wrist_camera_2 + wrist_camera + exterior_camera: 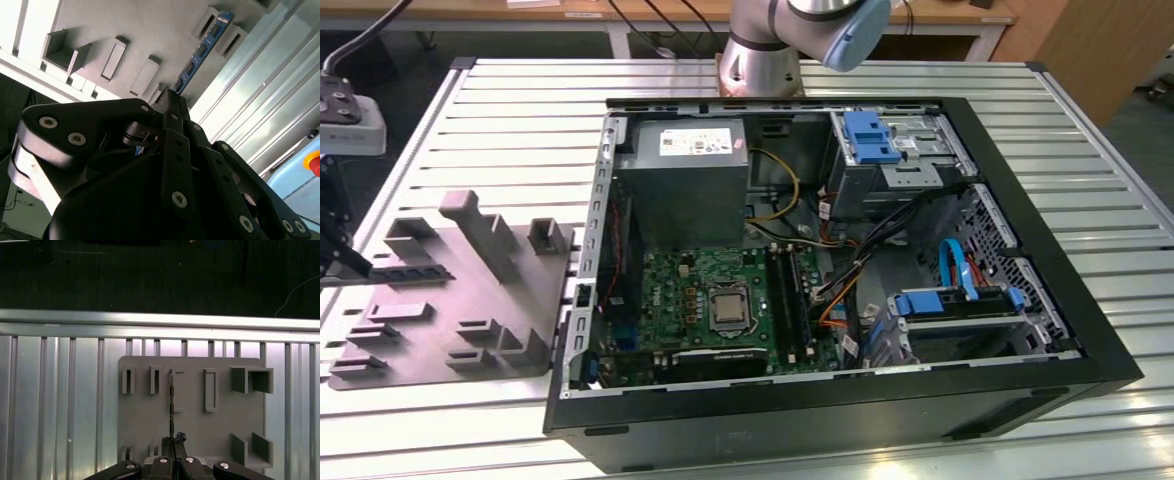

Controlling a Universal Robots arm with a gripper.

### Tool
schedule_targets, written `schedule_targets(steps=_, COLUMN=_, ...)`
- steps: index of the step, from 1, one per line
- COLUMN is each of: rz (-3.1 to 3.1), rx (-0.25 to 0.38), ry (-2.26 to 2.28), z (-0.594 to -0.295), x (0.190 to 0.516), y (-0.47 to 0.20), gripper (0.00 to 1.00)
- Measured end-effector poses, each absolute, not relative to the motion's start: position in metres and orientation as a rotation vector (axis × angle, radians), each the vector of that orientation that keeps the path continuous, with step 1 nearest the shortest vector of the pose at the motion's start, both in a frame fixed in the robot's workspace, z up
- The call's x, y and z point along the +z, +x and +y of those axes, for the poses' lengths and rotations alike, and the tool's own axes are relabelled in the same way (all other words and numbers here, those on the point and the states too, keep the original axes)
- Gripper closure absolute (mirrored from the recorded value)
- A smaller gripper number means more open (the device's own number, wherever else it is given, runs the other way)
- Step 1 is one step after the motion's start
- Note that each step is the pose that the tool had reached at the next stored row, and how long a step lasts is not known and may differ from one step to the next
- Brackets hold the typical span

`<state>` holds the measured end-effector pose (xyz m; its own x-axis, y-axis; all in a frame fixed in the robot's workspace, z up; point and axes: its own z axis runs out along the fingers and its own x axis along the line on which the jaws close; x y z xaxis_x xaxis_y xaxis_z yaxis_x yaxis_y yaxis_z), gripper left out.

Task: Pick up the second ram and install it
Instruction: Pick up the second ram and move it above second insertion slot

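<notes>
While one hand (172,442) pinches it — one ram (171,400) overlies one tray (142,422)

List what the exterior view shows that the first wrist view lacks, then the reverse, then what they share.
Exterior view: the open black computer case with its green motherboard. First wrist view: the slim dark memory stick seen edge-on in the air, with the black tool shut on its near end. Shared: the grey slotted plastic plate lying on the ribbed metal table.
</notes>
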<state>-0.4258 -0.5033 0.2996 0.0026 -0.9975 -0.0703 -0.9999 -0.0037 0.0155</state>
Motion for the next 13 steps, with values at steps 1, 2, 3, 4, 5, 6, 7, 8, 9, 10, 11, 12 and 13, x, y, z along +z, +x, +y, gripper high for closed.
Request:
schedule_targets(steps=1, rz=2.189, rx=0.095, ry=-2.196, z=-0.503, x=0.301, y=-0.426, gripper=0.89)
schedule_targets(steps=2, rz=2.188, rx=0.096, ry=-2.195, z=-0.503, x=0.303, y=-0.426, gripper=0.89)
schedule_targets(steps=3, rz=2.188, rx=0.096, ry=-2.194, z=-0.503, x=0.305, y=-0.426, gripper=0.89)
schedule_targets(steps=4, rz=2.187, rx=0.096, ry=-2.194, z=-0.503, x=0.307, y=-0.426, gripper=0.89)
schedule_targets(steps=5, rz=2.187, rx=0.097, ry=-2.194, z=-0.503, x=0.309, y=-0.426, gripper=0.89)
schedule_targets(steps=6, rz=2.186, rx=0.098, ry=-2.193, z=-0.503, x=0.311, y=-0.426, gripper=0.89)
schedule_targets(steps=7, rz=2.186, rx=0.099, ry=-2.193, z=-0.503, x=0.313, y=-0.426, gripper=0.89)
schedule_targets(steps=8, rz=2.185, rx=0.099, ry=-2.192, z=-0.503, x=0.315, y=-0.426, gripper=0.89)
schedule_targets(steps=9, rz=2.184, rx=0.100, ry=-2.191, z=-0.503, x=0.317, y=-0.426, gripper=0.89)
schedule_targets(steps=10, rz=2.184, rx=0.101, ry=-2.191, z=-0.503, x=0.319, y=-0.426, gripper=0.89)
schedule_targets(steps=11, rz=2.183, rx=0.102, ry=-2.190, z=-0.503, x=0.321, y=-0.426, gripper=0.89)
schedule_targets(steps=12, rz=2.182, rx=0.103, ry=-2.190, z=-0.503, x=0.324, y=-0.426, gripper=0.89)
schedule_targets(steps=13, rz=2.182, rx=0.103, ry=-2.189, z=-0.503, x=0.326, y=-0.426, gripper=0.89)
